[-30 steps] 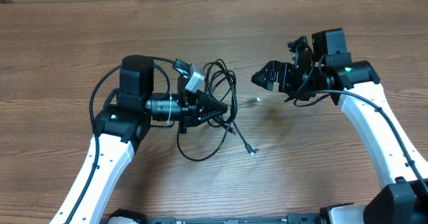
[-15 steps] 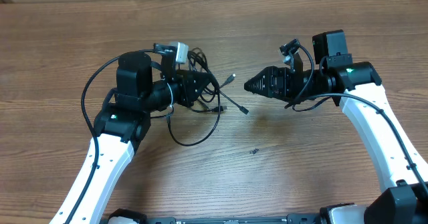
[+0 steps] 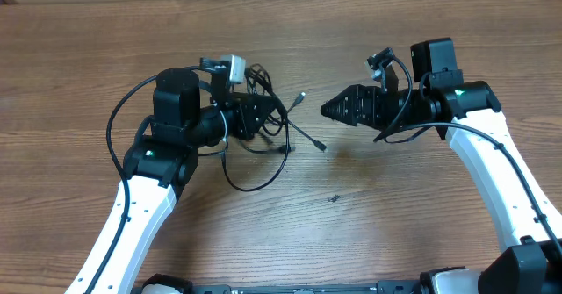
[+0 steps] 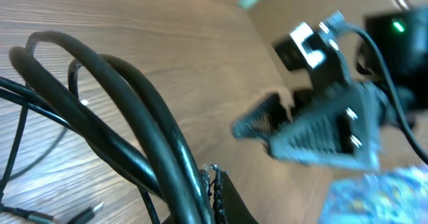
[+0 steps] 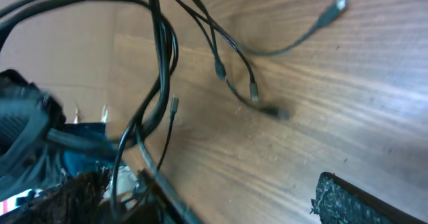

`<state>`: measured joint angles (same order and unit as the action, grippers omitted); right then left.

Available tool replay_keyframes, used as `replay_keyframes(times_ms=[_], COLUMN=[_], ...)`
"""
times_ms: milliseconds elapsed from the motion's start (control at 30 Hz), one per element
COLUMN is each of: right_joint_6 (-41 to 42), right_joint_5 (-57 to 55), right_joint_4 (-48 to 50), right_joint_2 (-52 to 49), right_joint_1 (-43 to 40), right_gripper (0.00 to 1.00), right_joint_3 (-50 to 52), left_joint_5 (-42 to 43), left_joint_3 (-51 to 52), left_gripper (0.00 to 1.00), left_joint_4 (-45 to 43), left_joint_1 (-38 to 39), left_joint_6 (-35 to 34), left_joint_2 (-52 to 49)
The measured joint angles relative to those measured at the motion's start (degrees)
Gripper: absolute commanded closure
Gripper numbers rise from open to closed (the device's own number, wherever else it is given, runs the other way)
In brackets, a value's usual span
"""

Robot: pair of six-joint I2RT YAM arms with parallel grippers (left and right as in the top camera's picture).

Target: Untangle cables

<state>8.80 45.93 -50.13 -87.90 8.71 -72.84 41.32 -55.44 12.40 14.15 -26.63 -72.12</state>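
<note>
My left gripper (image 3: 266,118) is clamped on the cables (image 3: 262,79), holding the tangle over the table (image 3: 88,48) with loops and plug ends dangling. My right gripper (image 3: 329,111), jaws wide and empty, faces it close by. Next, I think, it must pinch one loose strand and draw it clear. No writing is legible.

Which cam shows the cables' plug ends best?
Right wrist: several plug ends show clearly, well apart, with their strands traceable. Left wrist is mostly close, blurred cables; ends barely show at the bottom edge. Overhead shows only three tiny ends poking out.
</note>
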Motion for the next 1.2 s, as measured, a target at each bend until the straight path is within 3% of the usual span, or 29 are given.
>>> replay_keyframes(times_ms=[333,867,1200], right_joint_6=[-3.2,-3.5,0.7], right_joint_5=[-1.2,-1.4,-11.5], right_joint_4=[3.8,9.0,9.0], right_joint_2=[0.0,0.0,0.0], right_joint_1=[1.5,4.6,4.6], right_gripper=[0.0,0.0,0.0], right_joint_3=[0.0,0.0,0.0], left_joint_5=[12.9,15.7,21.2], left_joint_3=[0.0,0.0,0.0], left_gripper=[0.96,0.96,0.96], left_joint_4=[-7.5,-7.6,-7.7], left_joint_1=[1.6,6.9,9.3], left_joint_6=[2.5,3.1,3.4], left_joint_2=[0.0,0.0,0.0])
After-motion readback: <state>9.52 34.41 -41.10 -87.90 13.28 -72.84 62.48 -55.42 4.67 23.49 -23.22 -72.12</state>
